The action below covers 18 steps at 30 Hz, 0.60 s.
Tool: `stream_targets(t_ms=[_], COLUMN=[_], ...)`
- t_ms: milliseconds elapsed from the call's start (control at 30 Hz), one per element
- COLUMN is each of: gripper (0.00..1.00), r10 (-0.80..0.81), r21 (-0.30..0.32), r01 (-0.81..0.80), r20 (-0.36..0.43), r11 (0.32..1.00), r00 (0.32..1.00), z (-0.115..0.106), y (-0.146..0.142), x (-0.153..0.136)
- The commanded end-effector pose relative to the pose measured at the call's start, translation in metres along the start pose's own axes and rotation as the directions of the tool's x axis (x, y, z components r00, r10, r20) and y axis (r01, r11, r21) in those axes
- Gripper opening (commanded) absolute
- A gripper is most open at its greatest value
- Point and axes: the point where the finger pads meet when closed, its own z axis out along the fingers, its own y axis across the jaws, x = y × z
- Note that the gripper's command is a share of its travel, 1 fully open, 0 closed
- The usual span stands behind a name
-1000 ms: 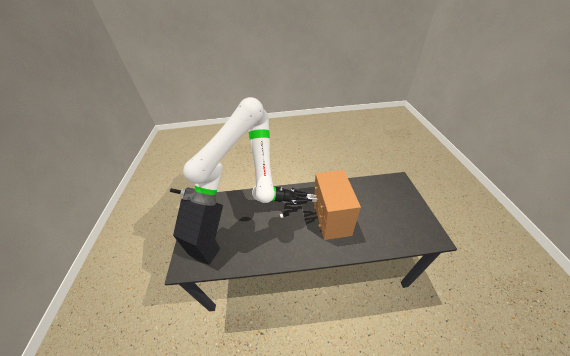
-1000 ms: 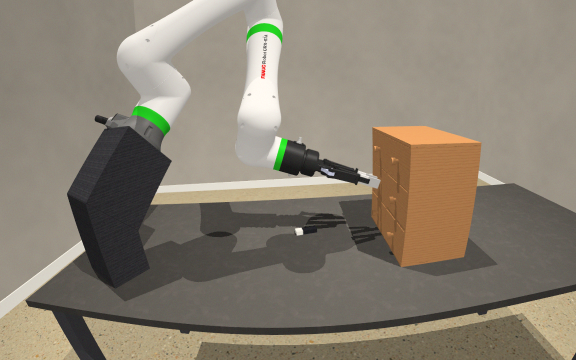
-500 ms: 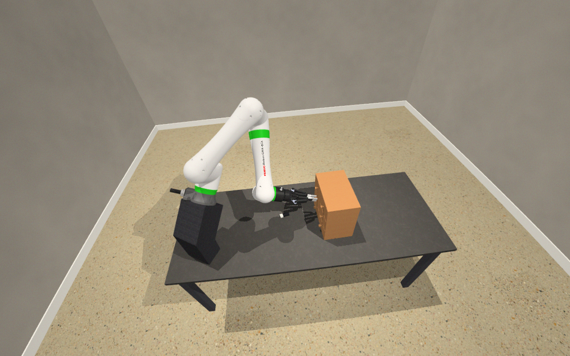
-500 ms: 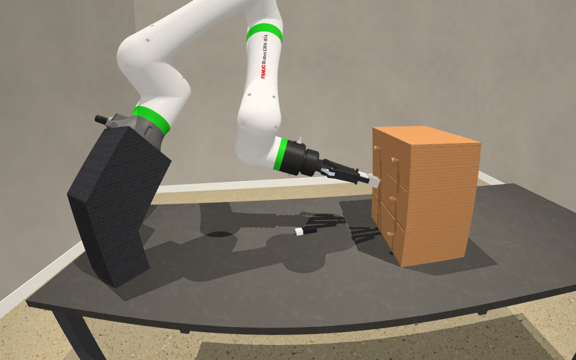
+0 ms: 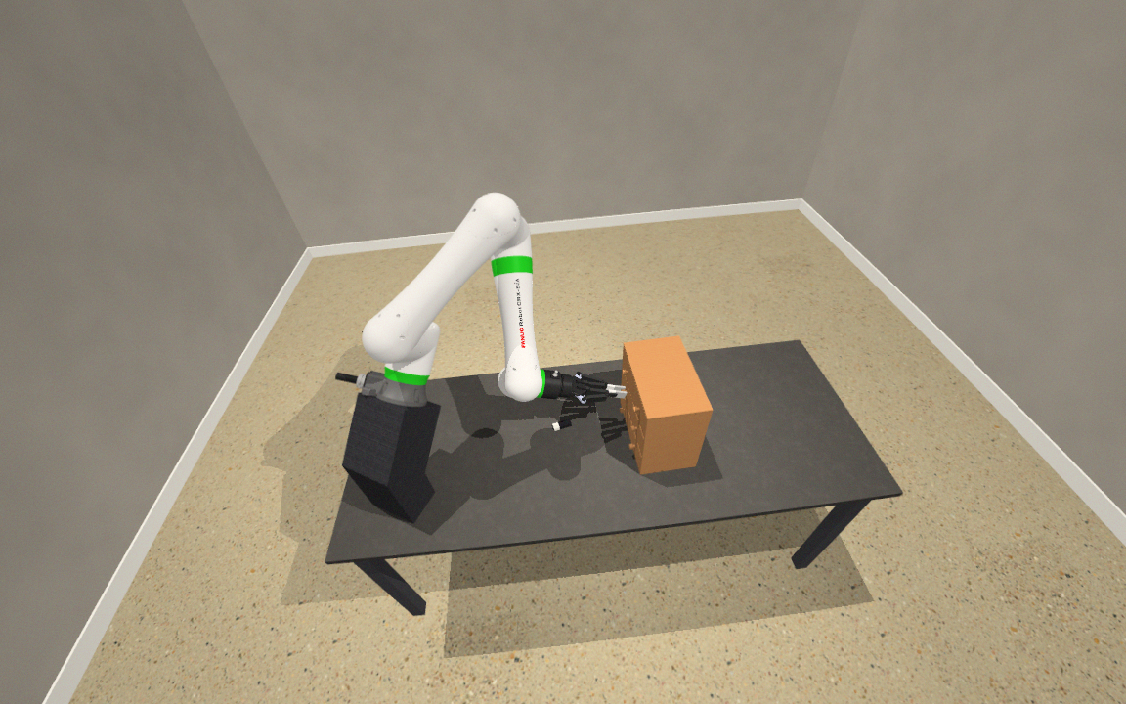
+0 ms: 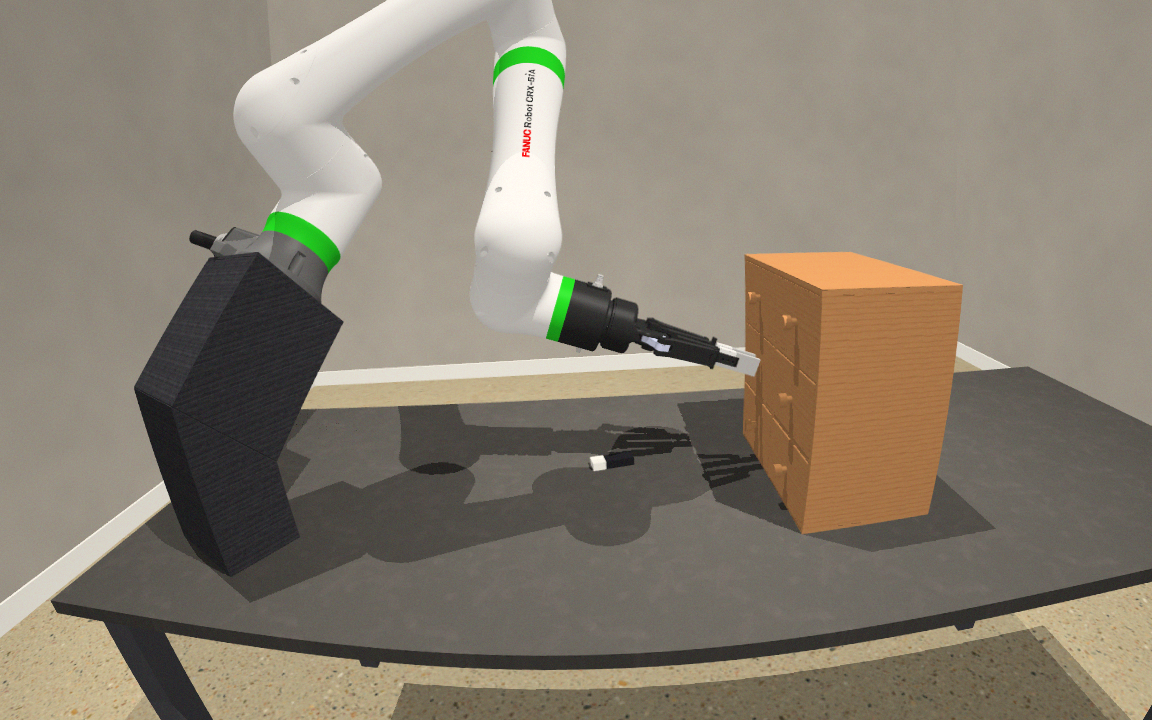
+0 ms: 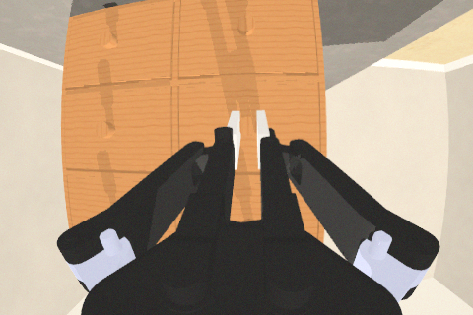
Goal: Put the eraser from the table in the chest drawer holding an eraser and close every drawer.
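Note:
The small orange chest [image 5: 668,385] [image 6: 875,394] [image 7: 132,93] stands on the dark table [image 5: 768,437] [image 6: 1054,465], with its drawer front facing the arm. It has two columns of three drawers, each with a small knob, and all look pushed in. My gripper [image 5: 618,390] [image 6: 748,362] [image 7: 248,124] reaches slanting down at the front, with its fingertips closed around the knob of a middle-row drawer. The knob itself is hidden between the pads. The eraser [image 5: 556,427] [image 6: 600,462], white with a dark sleeve, lies on the table below the gripper, left of the chest.
The arm's black slanted base block [image 5: 387,455] [image 6: 222,411] stands at the table's left end. The table's front edge [image 6: 562,649] runs near the exterior view. Sandy floor and grey walls surround the table.

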Motion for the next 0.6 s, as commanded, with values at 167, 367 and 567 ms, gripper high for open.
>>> stream_targets(t_ms=[167, 367, 567], gripper=[0.08, 0.08, 0.08], r10=[0.0, 0.0, 0.0], r21=[0.0, 0.0, 0.0], r01=[0.0, 0.0, 0.0], r20=[0.0, 0.0, 0.0], r11=[1.0, 1.0, 1.0], r00=[1.0, 1.0, 1.0], z=[-0.0027, -0.0066, -0.0102], y=[-0.0001, -0.0001, -0.0001], x=[0.0009, 0.0023, 0.0036])
